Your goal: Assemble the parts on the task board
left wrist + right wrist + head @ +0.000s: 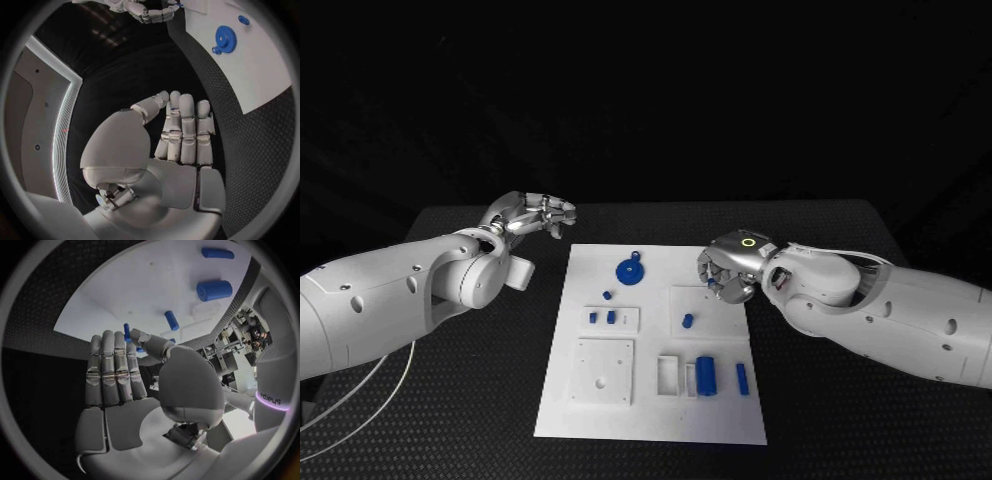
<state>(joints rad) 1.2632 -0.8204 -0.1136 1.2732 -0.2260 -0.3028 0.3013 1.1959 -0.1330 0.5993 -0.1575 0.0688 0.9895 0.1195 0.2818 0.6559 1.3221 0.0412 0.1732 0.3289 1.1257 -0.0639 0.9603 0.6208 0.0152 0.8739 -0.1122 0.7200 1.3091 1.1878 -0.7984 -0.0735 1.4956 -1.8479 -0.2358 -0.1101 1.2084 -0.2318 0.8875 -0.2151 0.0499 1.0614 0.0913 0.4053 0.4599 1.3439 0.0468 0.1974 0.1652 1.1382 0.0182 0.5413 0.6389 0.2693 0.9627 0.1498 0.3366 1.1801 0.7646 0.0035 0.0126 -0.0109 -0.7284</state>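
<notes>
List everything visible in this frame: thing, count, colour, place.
Table: one, black, under everything.
Task board: one, white, mid-table.
Gear: one, blue, board's far end.
Small pegs: three, blue, left of board's middle.
Short peg: one, blue, right of middle.
Cylinder: one, blue, near end.
Bar: one, blue, right of cylinder.
Left hand: silver, empty, beyond board's far-left corner.
Right hand: silver, at board's right edge, blue part at its fingers.

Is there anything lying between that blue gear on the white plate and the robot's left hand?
Nothing lies there. In the head view, only bare task board and black table separate the blue gear from the left hand.
</notes>
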